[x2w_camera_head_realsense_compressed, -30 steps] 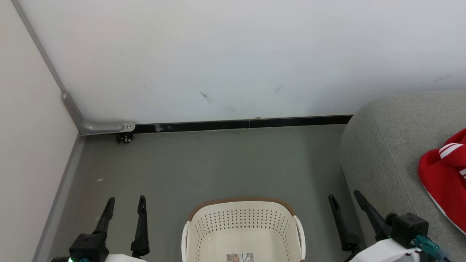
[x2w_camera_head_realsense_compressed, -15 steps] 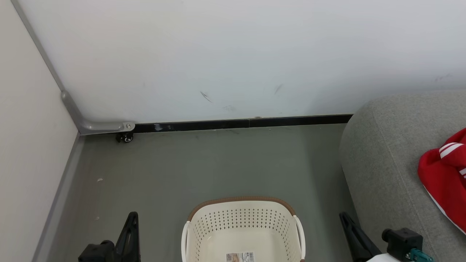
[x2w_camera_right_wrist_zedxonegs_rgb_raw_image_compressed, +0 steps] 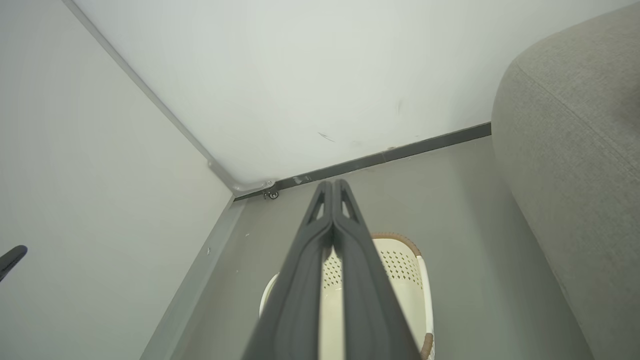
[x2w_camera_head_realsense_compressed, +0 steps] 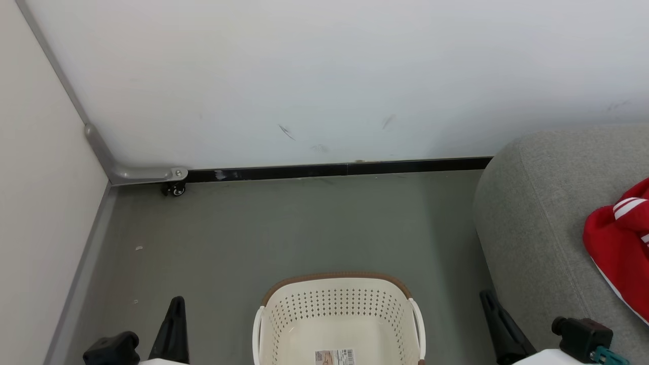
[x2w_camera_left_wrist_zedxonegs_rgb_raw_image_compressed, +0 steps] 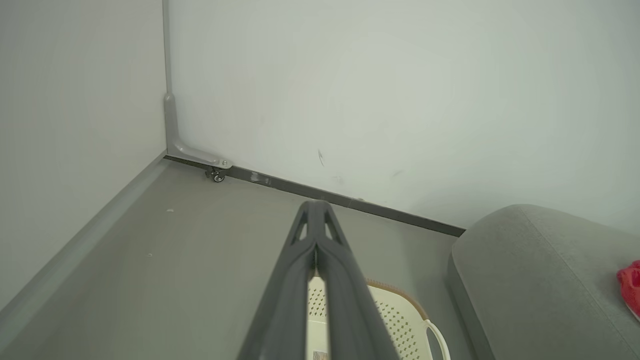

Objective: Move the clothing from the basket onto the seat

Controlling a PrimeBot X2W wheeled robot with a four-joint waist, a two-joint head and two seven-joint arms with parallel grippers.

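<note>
The cream-white basket (x2w_camera_head_realsense_compressed: pixel 338 314) with its brown rim stands on the floor at the bottom centre, holding nothing but a barcode sticker (x2w_camera_head_realsense_compressed: pixel 334 357). Red clothing (x2w_camera_head_realsense_compressed: pixel 621 248) with white stripes lies on the grey seat (x2w_camera_head_realsense_compressed: pixel 537 213) at the right edge. My left gripper (x2w_camera_head_realsense_compressed: pixel 176 304) is low at the lower left, its fingers pressed together with nothing between them. My right gripper (x2w_camera_head_realsense_compressed: pixel 487 296) sits at the lower right beside the seat, also shut and empty. In the left wrist view the shut gripper (x2w_camera_left_wrist_zedxonegs_rgb_raw_image_compressed: pixel 314 206) points over the basket (x2w_camera_left_wrist_zedxonegs_rgb_raw_image_compressed: pixel 395 315); the right wrist view shows the same for the right gripper (x2w_camera_right_wrist_zedxonegs_rgb_raw_image_compressed: pixel 332 185).
A white wall with a black skirting strip (x2w_camera_head_realsense_compressed: pixel 334 170) closes the back. A cream panel on a small caster (x2w_camera_head_realsense_compressed: pixel 175 189) forms the left side. Grey floor (x2w_camera_head_realsense_compressed: pixel 284 228) lies between the basket and the wall.
Both grippers have closed from open and dropped toward the bottom edge of the head view. The basket, seat and clothing stay where they were.
</note>
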